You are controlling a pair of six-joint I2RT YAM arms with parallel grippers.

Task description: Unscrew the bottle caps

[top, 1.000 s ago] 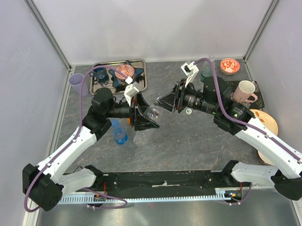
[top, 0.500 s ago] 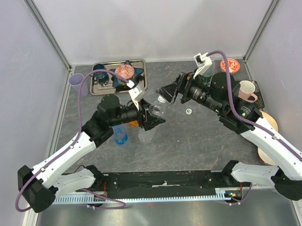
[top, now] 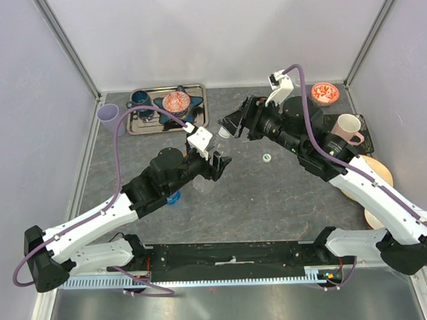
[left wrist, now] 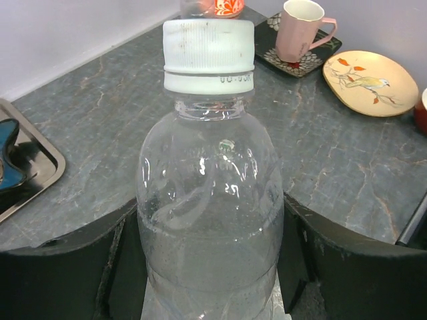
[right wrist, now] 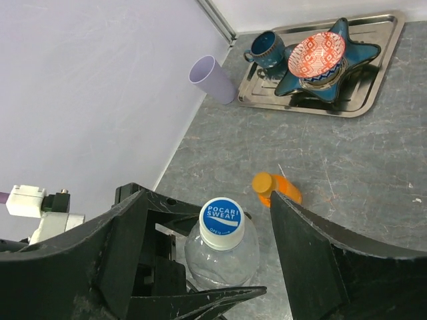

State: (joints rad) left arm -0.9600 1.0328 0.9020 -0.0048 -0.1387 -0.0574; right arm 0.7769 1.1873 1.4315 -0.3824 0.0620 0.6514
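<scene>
Evidently the left gripper (left wrist: 210,267) is closed on the clear bottle (left wrist: 210,200) so that it cannot turn. Its white-and-blue cap (right wrist: 222,222) is not yet off, and the right gripper (right wrist: 208,200) hangs open over it, probably to twist it.

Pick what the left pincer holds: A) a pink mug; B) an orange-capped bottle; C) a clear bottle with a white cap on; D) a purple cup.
C: the left wrist view shows the left pincer clamped on a clear bottle, its white cap on.
</scene>
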